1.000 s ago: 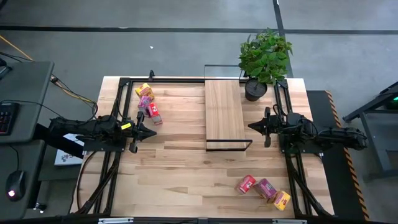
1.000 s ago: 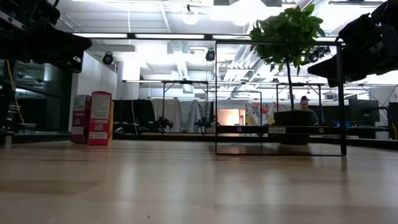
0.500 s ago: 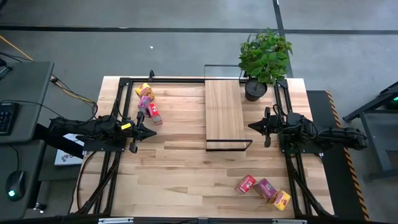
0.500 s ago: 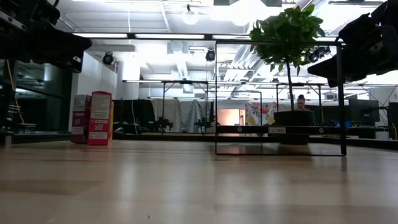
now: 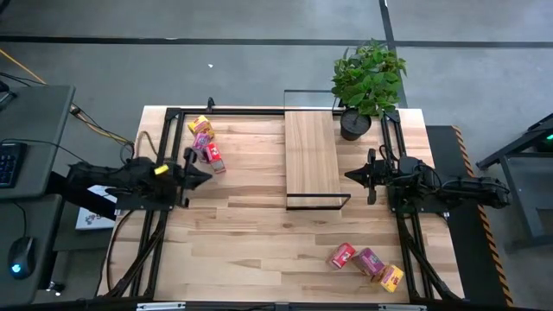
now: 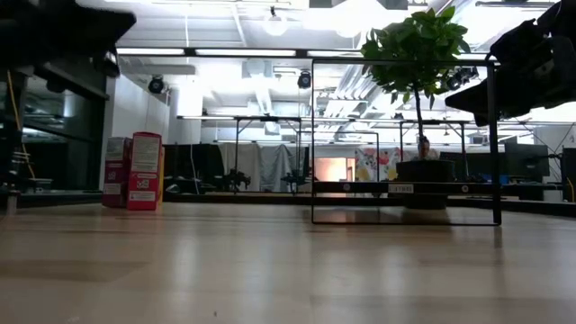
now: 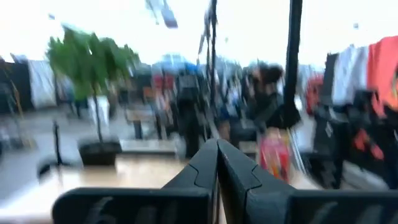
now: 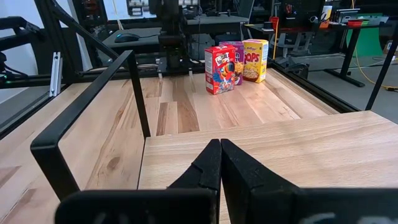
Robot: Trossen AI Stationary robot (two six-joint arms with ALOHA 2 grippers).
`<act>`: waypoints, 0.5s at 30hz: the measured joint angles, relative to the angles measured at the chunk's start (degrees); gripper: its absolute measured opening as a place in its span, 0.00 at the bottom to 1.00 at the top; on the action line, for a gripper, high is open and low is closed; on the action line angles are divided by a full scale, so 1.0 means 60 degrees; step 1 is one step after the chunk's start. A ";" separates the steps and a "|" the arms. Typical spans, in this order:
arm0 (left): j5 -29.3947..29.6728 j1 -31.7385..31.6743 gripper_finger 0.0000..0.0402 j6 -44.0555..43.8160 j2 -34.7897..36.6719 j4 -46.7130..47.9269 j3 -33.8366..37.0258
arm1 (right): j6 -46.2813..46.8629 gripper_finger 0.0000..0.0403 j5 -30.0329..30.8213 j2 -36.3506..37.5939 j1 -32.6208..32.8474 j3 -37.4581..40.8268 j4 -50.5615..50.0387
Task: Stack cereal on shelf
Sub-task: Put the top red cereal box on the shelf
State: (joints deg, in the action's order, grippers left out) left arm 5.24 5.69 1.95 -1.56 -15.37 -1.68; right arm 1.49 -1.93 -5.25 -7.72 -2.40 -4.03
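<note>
Three cereal boxes, yellow (image 5: 200, 125), pink-purple (image 5: 204, 140) and red (image 5: 213, 158), stand upright on their bottoms in a row at the table's far left; the right wrist view shows the red one (image 8: 219, 68) nearest. Another red (image 5: 342, 256), pink-purple (image 5: 371, 262) and yellow (image 5: 392, 277) row sits at the near right. The shelf (image 5: 311, 157), a light plank in a thin black frame, stands at the far middle. My left gripper (image 5: 210, 173) is shut and holds nothing, just on the near side of the red box. My right gripper (image 5: 347, 175) is shut beside the shelf's right edge.
A potted plant (image 5: 367, 82) stands at the far right corner, just right of the shelf's far end. Black frame rails (image 5: 164, 138) run along both sides of the table. Bare wooden tabletop (image 5: 259, 233) lies between the two rows of boxes.
My left gripper has tipped its fingers upward and risen a little above the table, staying shut; its wrist view is blurred. My right gripper and the boxes have kept still.
</note>
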 joint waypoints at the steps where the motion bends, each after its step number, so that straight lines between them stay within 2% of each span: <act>1: 0.0158 -0.0018 0.01 0.0279 -0.0133 0.0133 -0.0216 | -0.0001 0.00 0.0000 -0.0002 0.0000 0.0002 0.0002; 4: 0.0820 -0.0103 0.06 0.0950 -0.0864 0.1496 -0.1196 | -0.0002 0.00 0.0000 -0.0002 0.0002 -0.0001 0.0000; 9: 0.1628 -0.0195 0.25 0.0762 -0.3085 0.3065 -0.2712 | -0.0001 0.00 0.0000 -0.0001 0.0001 0.0002 0.0001; 15: 0.4702 -0.0203 0.47 -0.1225 -0.5816 0.5285 -0.4259 | 0.0001 0.00 0.0000 0.0002 -0.0002 0.0000 0.0000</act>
State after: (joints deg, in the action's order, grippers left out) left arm 33.45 4.47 -5.40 -36.46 16.34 -27.23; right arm 1.50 -1.93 -5.23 -7.73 -2.40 -4.03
